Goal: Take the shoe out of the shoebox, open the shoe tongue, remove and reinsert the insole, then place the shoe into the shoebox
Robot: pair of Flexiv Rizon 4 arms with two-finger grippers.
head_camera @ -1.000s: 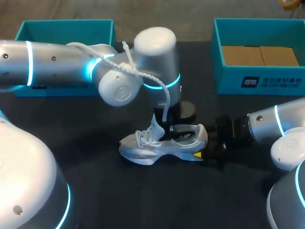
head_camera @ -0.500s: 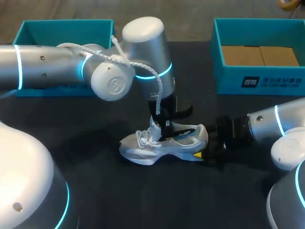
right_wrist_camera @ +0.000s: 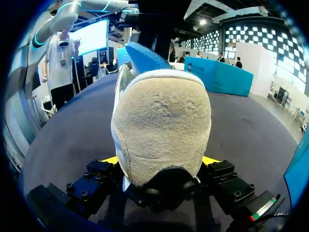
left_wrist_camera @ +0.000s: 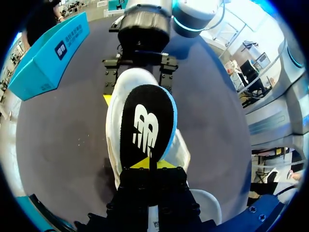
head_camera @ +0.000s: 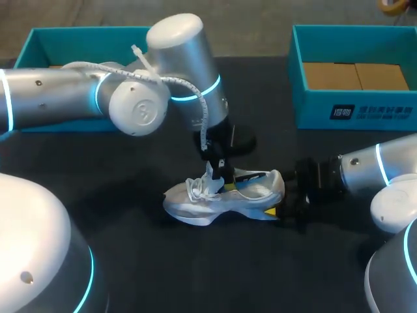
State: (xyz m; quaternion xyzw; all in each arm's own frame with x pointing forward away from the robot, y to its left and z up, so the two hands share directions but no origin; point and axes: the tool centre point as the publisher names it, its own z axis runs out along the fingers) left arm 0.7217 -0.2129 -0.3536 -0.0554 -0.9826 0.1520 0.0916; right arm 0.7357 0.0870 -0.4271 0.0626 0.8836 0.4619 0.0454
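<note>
Pinched by the left gripper (left_wrist_camera: pixel 149 168), the insole (left_wrist_camera: pixel 147 126) may snag and tug the sneaker (right_wrist_camera: pixel 161 113) free of the right gripper (right_wrist_camera: pixel 161 164) clamping its heel.

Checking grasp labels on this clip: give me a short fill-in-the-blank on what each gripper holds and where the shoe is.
The left gripper is shut on the black ____.
The right gripper clamps the shoe at its ____.
The shoe rests on the ____, not in either shoebox.
Missing: insole; heel; table.
</note>
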